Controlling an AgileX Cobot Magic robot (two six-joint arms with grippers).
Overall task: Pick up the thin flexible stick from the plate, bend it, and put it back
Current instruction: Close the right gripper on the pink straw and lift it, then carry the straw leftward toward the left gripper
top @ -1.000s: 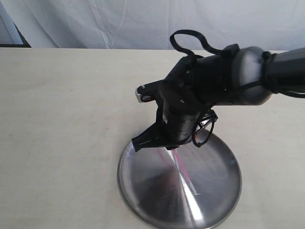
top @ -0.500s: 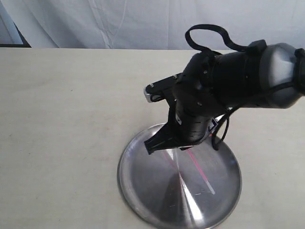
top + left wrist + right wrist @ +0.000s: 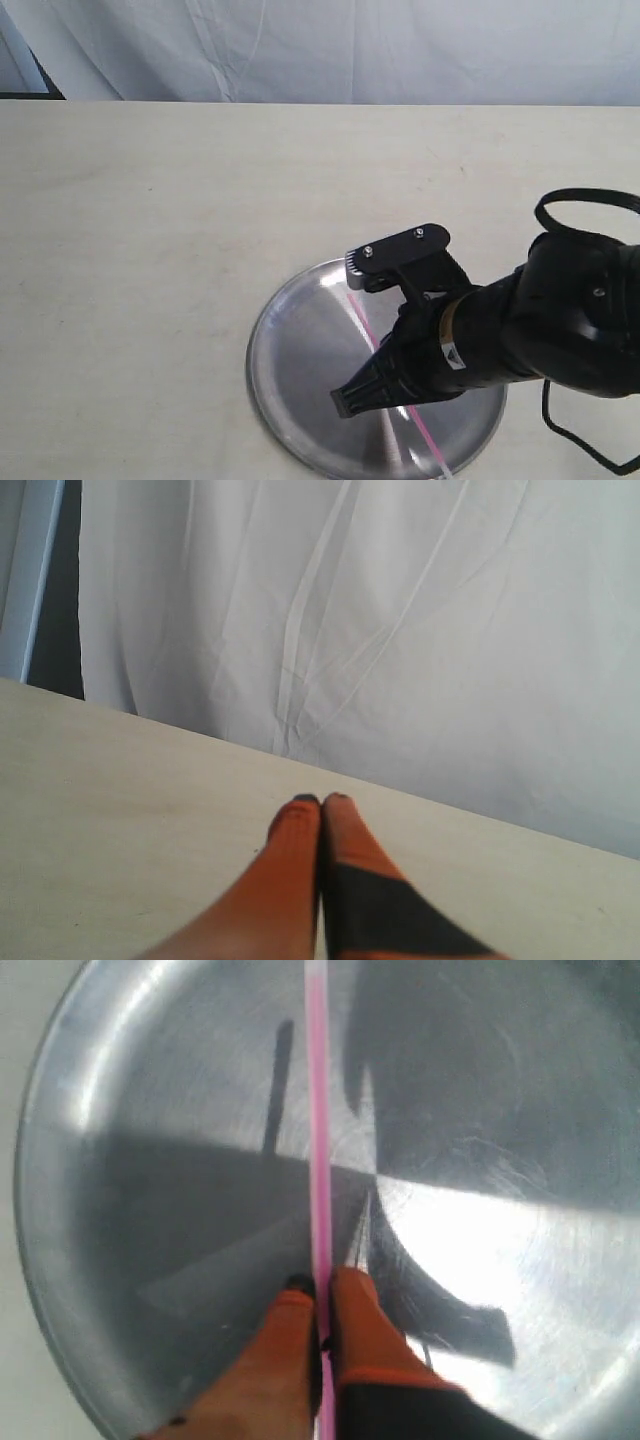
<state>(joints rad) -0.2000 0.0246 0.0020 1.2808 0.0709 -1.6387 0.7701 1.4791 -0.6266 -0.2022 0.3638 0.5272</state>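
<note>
Stick (image 3: 318,1110): is running as a straight pink line over the plate (image 3: 150,1210), its whitish far tip reaching toward the rim.
Long axis: is lying in line with the right claw's (image 3: 320,1282) fingers and pointing straight out ahead of them; in the exterior view the stick (image 3: 365,322) is slanting across the plate (image 3: 300,370).
Right claw (image 3: 350,398): is pinching the stick between its orange fingers, low over the plate's middle.
Contact: a thin shadow beside the stick is suggesting its far part is hanging clear of the metal; I cannot tell for certain.
Left claw (image 3: 320,802): is resting fingers together over bare bench (image 3: 120,780), holding nothing.
Nearer arm: the right; any bend is probably depending on the free length ahead of it.
</note>
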